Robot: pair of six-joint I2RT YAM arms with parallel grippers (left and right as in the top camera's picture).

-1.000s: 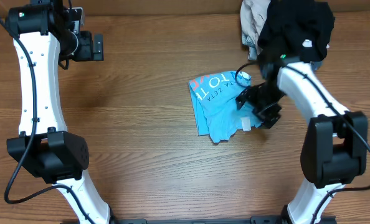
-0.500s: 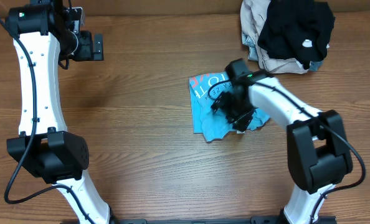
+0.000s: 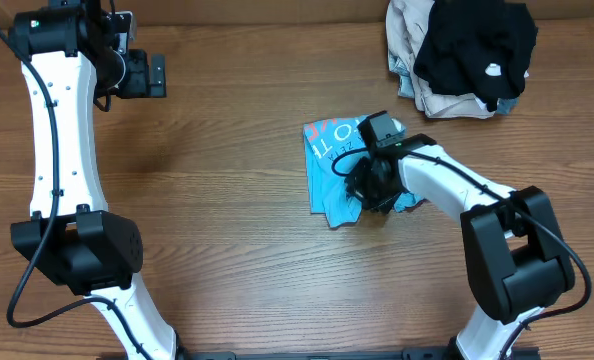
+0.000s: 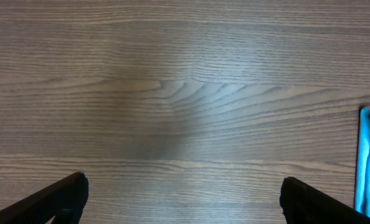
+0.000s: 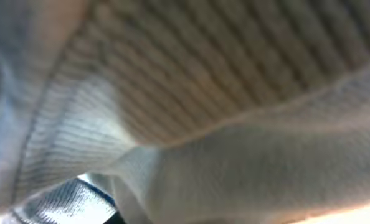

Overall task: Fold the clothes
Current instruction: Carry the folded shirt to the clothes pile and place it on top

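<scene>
Mostly hidden, right fingers down in T-shirt (image 3: 327,185), fabric filling wrist view.

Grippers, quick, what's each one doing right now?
Left gripper: open, holding nothing.
Right gripper: pressed down into the light-blue T-shirt; open or closed cannot be told.

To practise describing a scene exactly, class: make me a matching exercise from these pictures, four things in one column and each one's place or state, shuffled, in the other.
Things
1. light-blue T-shirt
2. black garment
3. left gripper
4. right gripper

Places or states
A. lying on the beige garments, far right corner
B. open, over bare table
C. crumpled, mid-table
D. pressed down on blue cloth

Pairs: 1-C, 2-A, 3-B, 4-D
</scene>
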